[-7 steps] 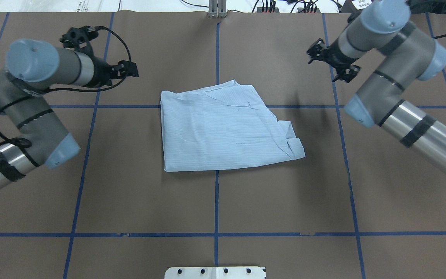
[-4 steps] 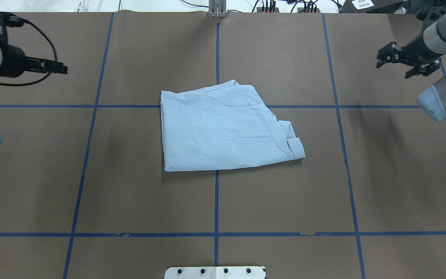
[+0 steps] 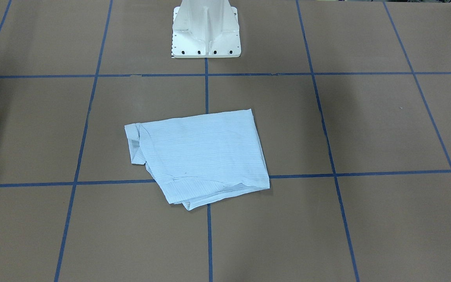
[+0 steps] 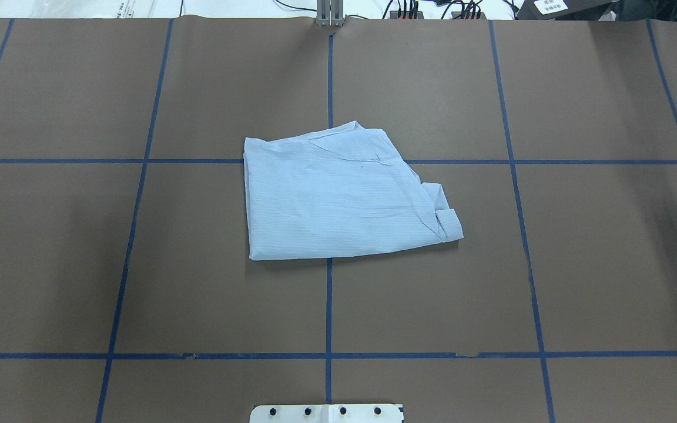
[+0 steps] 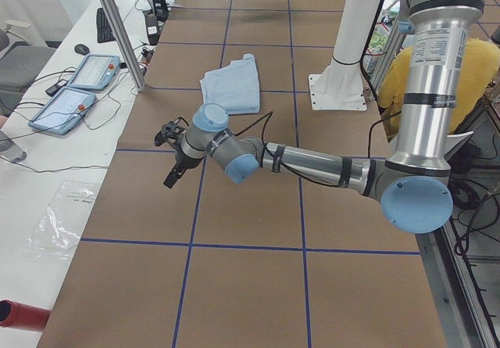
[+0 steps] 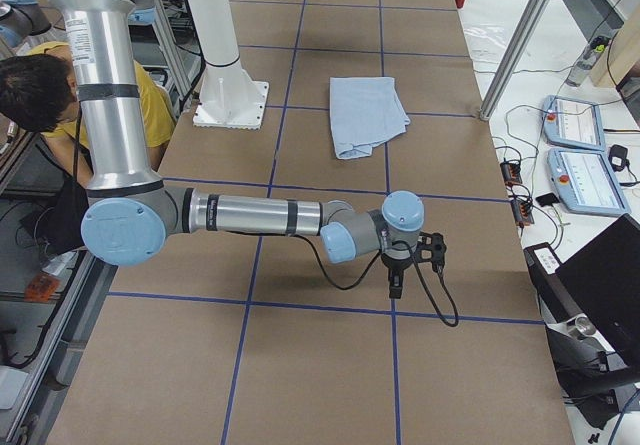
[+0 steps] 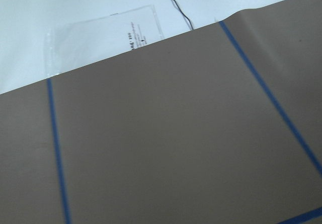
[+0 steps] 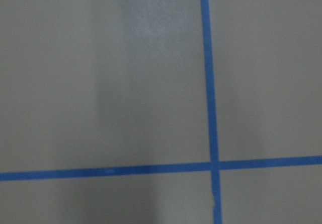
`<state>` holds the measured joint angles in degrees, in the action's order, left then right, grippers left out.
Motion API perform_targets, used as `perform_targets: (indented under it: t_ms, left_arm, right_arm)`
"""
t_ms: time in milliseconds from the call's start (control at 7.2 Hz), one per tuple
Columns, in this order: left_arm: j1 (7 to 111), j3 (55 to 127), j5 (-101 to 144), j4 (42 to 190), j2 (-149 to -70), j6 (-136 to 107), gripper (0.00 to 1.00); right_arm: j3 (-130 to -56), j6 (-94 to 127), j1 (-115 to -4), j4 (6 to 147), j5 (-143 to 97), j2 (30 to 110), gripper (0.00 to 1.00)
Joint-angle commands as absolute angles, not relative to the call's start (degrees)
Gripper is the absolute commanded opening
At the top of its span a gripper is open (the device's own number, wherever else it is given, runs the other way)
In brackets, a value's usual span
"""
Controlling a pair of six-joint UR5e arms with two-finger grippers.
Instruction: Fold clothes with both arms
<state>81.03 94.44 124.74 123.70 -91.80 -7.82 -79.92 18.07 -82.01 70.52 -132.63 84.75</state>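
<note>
The folded shirt [image 4: 338, 200] lies flat at the centre of the worktop [image 4: 138, 282], over a crossing of the blue tape lines [image 4: 526, 247]. The left tool [image 5: 172, 173] and the right tool [image 6: 396, 280] hang over opposite worktop ends, well apart from the shirt. Their fingers are wide apart.

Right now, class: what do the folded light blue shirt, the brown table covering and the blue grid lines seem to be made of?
Folded light blue shirt: thin woven cloth, perhaps cotton, matte; fine stripes and soft creases show.
Brown table covering: probably kraft paper, matte; slightly wavy far edge, small nicks along one seam.
Blue grid lines: seemingly adhesive tape; thin, flat, with small breaks.
</note>
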Motion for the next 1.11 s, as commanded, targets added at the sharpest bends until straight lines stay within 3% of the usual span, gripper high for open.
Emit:
perform_targets:
  t_ms: [0,139,416,972]
  left_arm:
    - [82.97,96.48,131.27,112.22,-90.88,-4.04,1.00]
    - [82.97,99.46,133.31,107.54,-90.62,-3.61,1.00]
    - [82.79,99.24,133.42,108.19,-90.52,-3.52,1.00]
    - [82.88,98.89,133.59,108.37,-88.86,-4.39,1.00]
  right_arm:
    - [-80.33,2.34,-86.92,81.26,-135.09,85.43,1.00]
    - [-83.03,2.11,-87.18,85.65,-135.17,85.26,1.00]
    - [-95.21,2.46,-87.01,99.60,-135.00,85.94,1.00]
    - [-97.21,2.11,-86.57,98.62,-134.39,89.30,1.00]
